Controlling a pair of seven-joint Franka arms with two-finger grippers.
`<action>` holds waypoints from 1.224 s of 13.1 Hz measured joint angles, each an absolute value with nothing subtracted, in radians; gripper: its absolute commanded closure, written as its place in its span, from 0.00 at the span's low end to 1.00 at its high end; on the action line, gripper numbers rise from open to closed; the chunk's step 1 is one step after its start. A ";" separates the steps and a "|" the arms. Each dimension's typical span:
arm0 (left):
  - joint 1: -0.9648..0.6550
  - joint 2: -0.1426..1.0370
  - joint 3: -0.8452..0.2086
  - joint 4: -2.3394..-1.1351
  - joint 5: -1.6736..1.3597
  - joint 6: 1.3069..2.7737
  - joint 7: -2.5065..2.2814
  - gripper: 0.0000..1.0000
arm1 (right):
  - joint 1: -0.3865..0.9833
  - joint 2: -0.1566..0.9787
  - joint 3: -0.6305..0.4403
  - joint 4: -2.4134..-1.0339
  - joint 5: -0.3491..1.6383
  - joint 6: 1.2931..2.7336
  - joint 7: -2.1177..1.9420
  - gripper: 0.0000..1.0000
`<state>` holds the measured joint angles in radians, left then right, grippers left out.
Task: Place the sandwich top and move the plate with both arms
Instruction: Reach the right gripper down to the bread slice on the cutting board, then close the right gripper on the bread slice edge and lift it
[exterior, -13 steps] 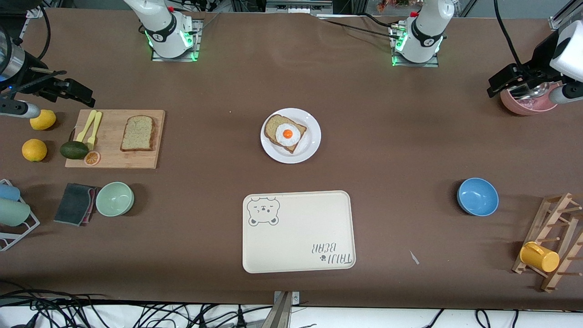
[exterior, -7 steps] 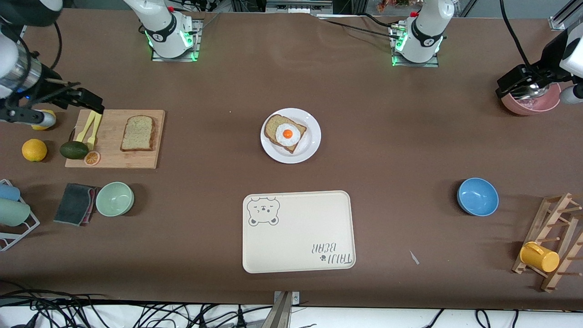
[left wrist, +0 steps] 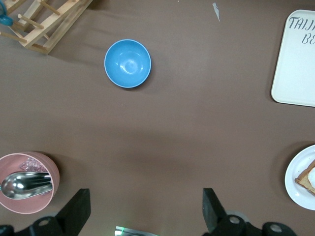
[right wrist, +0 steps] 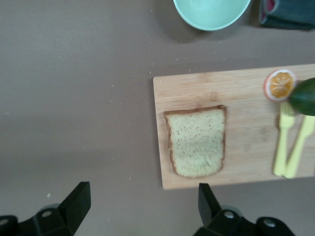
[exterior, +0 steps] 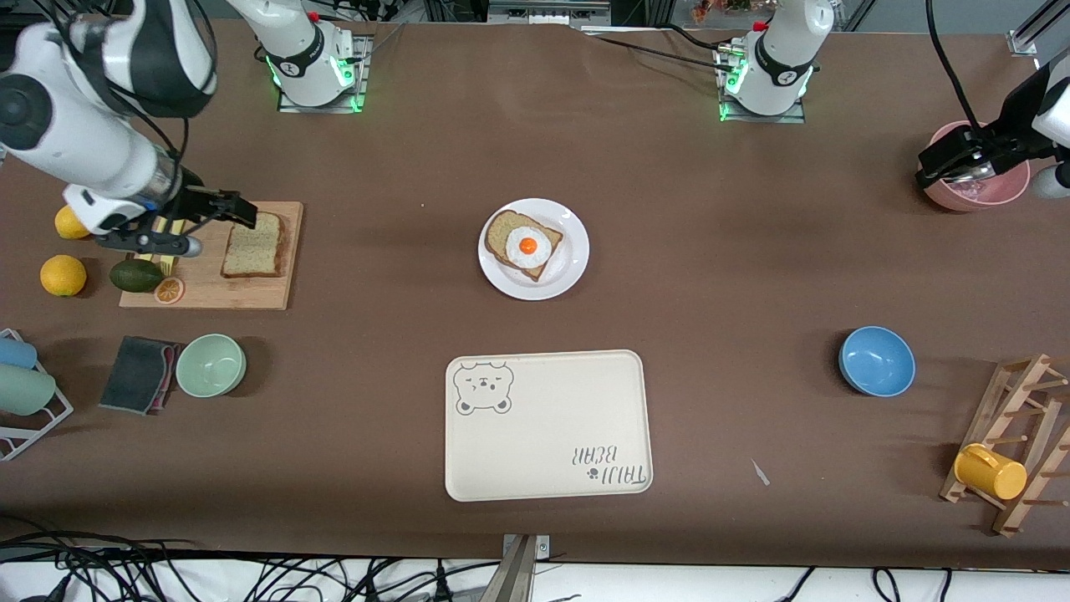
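The right gripper, its fingers spread wide, has moved in from the table's edge and now hangs over the wooden cutting board, well above the sandwich top. The right wrist view shows that whole brown slice lying flat with its darker crust. The left gripper, also spread, has drifted slightly over the pink bowl, while the egg toast sits on the white plate mid-table.

My arms are glossy white with rounded shells and broad black bands at the joints. Each base glows green at its edge and bears a small round black mark. Black cables trail off me. My pincers are matte black and blocky.
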<state>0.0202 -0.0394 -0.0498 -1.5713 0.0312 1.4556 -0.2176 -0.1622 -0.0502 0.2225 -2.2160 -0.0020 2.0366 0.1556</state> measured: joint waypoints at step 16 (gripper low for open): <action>0.017 -0.005 -0.051 -1.571 0.001 1.467 -0.190 0.00 | -0.165 0.200 0.217 -2.425 -0.387 2.428 0.553 0.31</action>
